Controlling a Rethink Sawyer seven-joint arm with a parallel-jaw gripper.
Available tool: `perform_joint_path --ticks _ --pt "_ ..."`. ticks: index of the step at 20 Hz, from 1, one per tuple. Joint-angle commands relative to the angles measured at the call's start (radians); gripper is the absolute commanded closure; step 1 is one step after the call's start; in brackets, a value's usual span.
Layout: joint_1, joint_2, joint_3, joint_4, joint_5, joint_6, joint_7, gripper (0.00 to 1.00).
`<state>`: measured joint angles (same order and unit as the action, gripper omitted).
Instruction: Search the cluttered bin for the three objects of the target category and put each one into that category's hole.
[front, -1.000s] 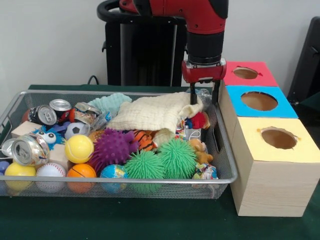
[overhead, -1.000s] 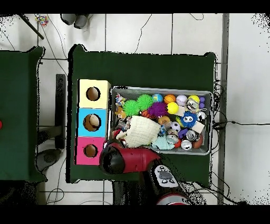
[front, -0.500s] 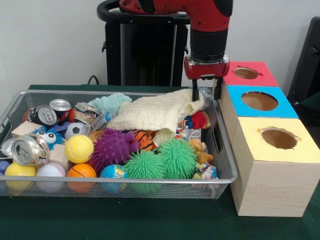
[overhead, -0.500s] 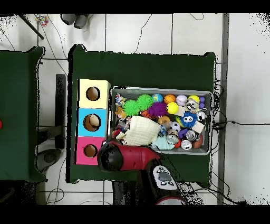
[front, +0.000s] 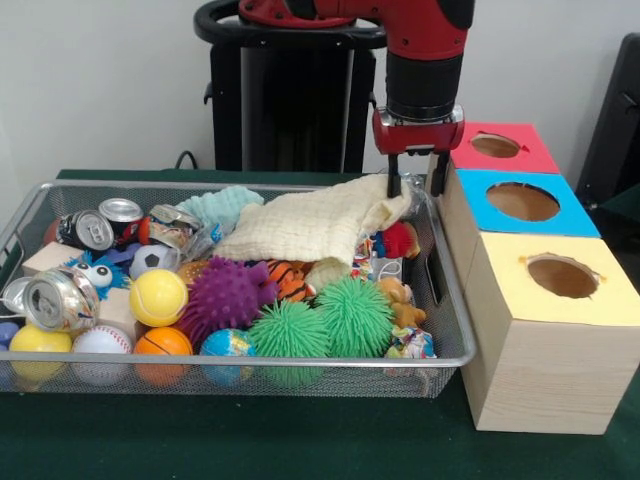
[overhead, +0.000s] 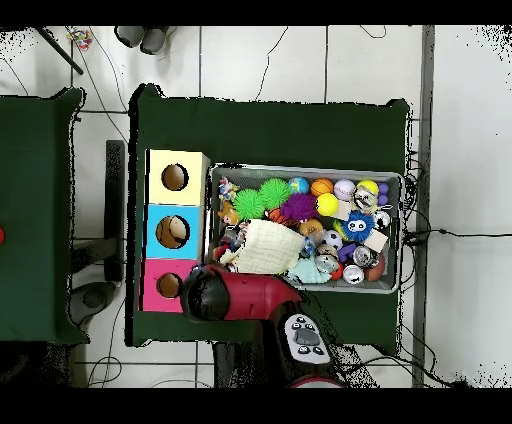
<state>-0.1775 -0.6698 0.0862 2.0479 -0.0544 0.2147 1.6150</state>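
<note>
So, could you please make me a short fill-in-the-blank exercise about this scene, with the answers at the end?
1. Of the three wooden boxes, the box with the ___ top stands nearest the front camera.
2. The gripper is at the corner of the cream ___ nearest the boxes.
3. The two spiky green balls lie beside a spiky ___ ball.
4. The blue-topped box stands between the near box and the ___ one.

Missing words: yellow; cloth; purple; red
</note>
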Motion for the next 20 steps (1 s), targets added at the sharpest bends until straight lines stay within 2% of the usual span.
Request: perform_joint_path --ticks 1,5,9,12,15,20 --pt "-0.044 0.006 0.173 -0.051 0.062 0.152 0.096 0.0" --pt "-0.025 -0.037 0.111 -0.089 0.019 0.212 0.061 0.0" --pt "-0.046 0.008 0.077 -0.128 -0.015 0.173 0.045 0.0" --pt "-0.096 0.065 0.082 -0.207 -0.041 0.185 -0.013 0.0" --pt "-0.137 0.096 0.101 -0.3 -0.069 0.267 -0.091 0.0" --pt "-0.136 0.175 0.127 -0.469 -0.101 0.351 -0.127 0.0"
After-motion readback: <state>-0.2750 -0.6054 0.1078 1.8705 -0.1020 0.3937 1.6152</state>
